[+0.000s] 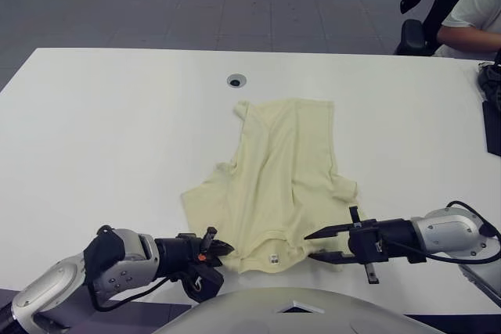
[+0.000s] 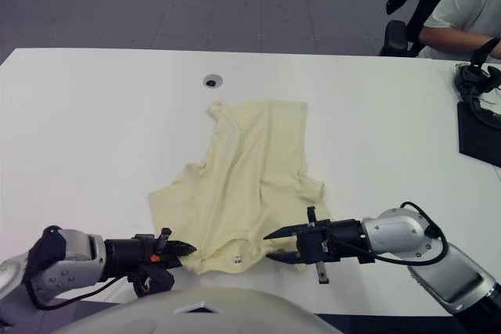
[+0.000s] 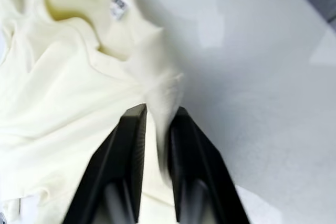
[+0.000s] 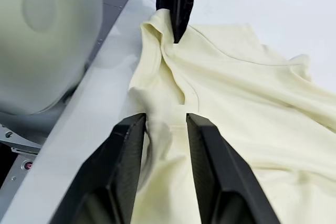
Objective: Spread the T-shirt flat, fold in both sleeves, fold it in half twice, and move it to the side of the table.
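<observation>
Well, the pale yellow T-shirt lies rumpled on the white worktop, in the near half and slightly right of the middle. Its collar end, with a small label, faces the robot. Its straight hem points away, toward a round cable hole that sits just beyond the hem's left corner without touching it. The cloth is creased lengthwise. One sleeve spreads out to the left and the other is bunched up on the right. The collar edge stops just short of the worktop's near edge.

The left claw is at the near-left corner of the collar end, low over the surface. It is closed, with a ridge of the yellow cloth pinched between its two dark fingers. The right claw is at the near-right corner, pointing inward toward the left one. Its fingers stand apart, straddling a raised fold of the shirt without pressing it.

To the left of the shirt there is a wide stretch of bare white surface, running to the far and left edges. To the right there is a narrower bare strip, which ends at some dark gear lying along the right edge
</observation>
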{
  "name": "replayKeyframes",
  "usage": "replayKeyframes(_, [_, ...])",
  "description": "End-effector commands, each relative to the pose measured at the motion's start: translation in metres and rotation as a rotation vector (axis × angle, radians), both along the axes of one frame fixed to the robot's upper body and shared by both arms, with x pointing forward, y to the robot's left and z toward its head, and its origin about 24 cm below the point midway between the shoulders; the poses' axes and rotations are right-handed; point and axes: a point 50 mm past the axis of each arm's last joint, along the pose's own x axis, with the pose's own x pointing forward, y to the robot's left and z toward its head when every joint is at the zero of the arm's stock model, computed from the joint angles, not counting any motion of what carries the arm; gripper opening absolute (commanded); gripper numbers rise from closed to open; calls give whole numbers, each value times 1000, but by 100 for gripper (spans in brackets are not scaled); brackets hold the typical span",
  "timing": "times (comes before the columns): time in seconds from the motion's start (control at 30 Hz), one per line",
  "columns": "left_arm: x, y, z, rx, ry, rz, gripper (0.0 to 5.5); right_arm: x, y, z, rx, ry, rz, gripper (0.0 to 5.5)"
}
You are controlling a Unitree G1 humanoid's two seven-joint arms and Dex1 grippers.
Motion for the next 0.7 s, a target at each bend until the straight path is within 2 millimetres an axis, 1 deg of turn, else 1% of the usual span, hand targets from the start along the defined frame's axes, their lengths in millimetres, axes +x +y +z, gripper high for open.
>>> replayKeyframes(0.03, [-8,3,23,-105,243,21,159,9,-7,27,148,68,-25,216])
replayKeyframes(0.1, [0,6,39,-202,321,47,187,19,-11,37,224,76,-59,243])
replayKeyframes(0.17, [14,12,51,-277,326,86,221,31,-18,35,186,32,-118,276])
replayKeyframes(0.23, [34,20,58,-316,280,148,258,47,-23,31,149,-31,-189,312])
replayKeyframes(0.27, [44,25,57,-293,218,176,277,55,-24,30,136,-71,-223,330])
replayKeyframes(0.33, [68,29,51,-230,28,241,305,76,-26,30,104,-192,-306,357])
replayKeyframes(0.37, [84,29,48,-201,-105,268,327,89,-25,30,83,-270,-356,378])
replayKeyframes(0.43, [113,21,41,-187,-308,301,367,115,-23,28,40,-422,-464,417])
replayKeyframes(0.47, [128,14,36,-192,-384,311,387,125,-20,24,9,-475,-482,435])
replayKeyframes(0.5, [138,6,31,-191,-435,307,406,131,-17,19,-35,-514,-482,454])
replayKeyframes(0.57, [161,-8,19,-167,-515,311,436,135,-13,4,-147,-550,-424,483])
replayKeyframes(0.63, [181,-20,7,-158,-534,323,468,144,-15,-6,-240,-607,-419,514])
replayKeyframes(0.67, [191,-25,1,-156,-541,337,488,152,-17,-10,-282,-651,-437,533])
replayKeyframes(0.7, [198,-29,-3,-152,-546,347,504,161,-19,-13,-318,-691,-455,540])
